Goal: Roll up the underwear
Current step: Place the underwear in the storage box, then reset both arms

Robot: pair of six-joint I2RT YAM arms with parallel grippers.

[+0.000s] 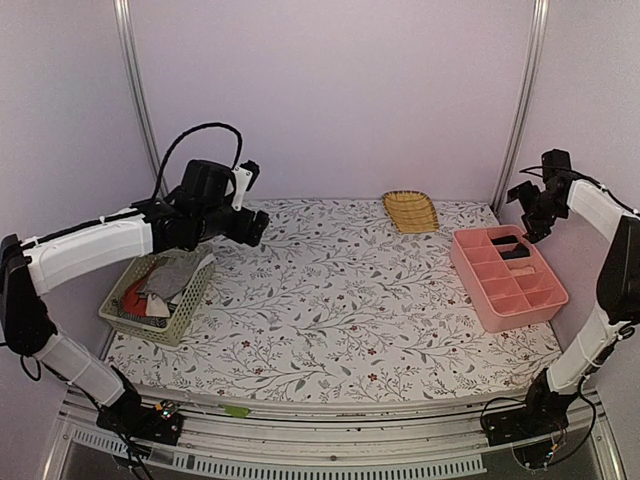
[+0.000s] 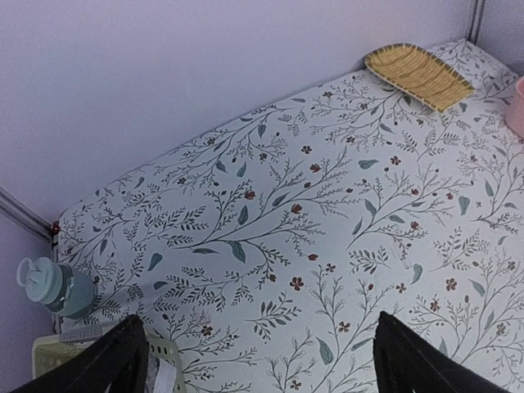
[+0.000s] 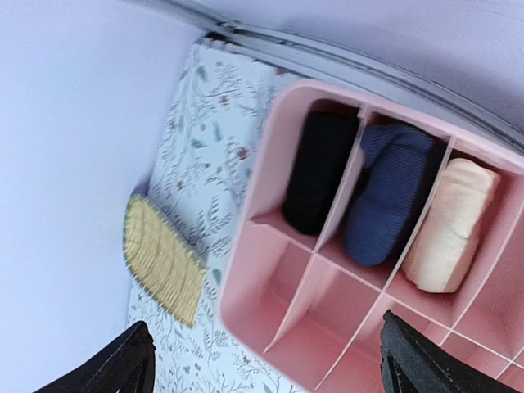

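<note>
The right gripper [image 3: 266, 356] hangs above the pink organizer [image 3: 250, 278] with its jaws spread wide and nothing between them. The left gripper [image 2: 258, 352] is likewise spread and empty, above the table [image 2: 270, 213] and just beside the basket [image 1: 185, 320]. The underwear is in two places: three finished pieces side by side in a row along one outer wall of the organizer, and a loose pile [image 1: 155, 285] in the basket at the left edge of the table. Hazard 1: the rolls are unrestrained. The black roll [image 3: 315, 172], navy roll [image 3: 389, 192] and cream roll [image 3: 450, 225] are kept in shape only by the compartment walls, so the soft cloth may spring open or ride up over a divider. Hazard 2: a low sideways move of the right gripper could catch the organizer rim and shift the organizer. Hazard 3: the pile is tangled grey, red and white cloth, so a pinch there may lift more than one piece, or snag the basket mesh and drag the basket. Orientation: each roll lies with its long axis along its compartment, parallel to the dividers and to its neighbours, with one end at the outer wall and the other toward the cross divider. The pieces in the pile show no legible axis, and waistband direction cannot be told
</note>
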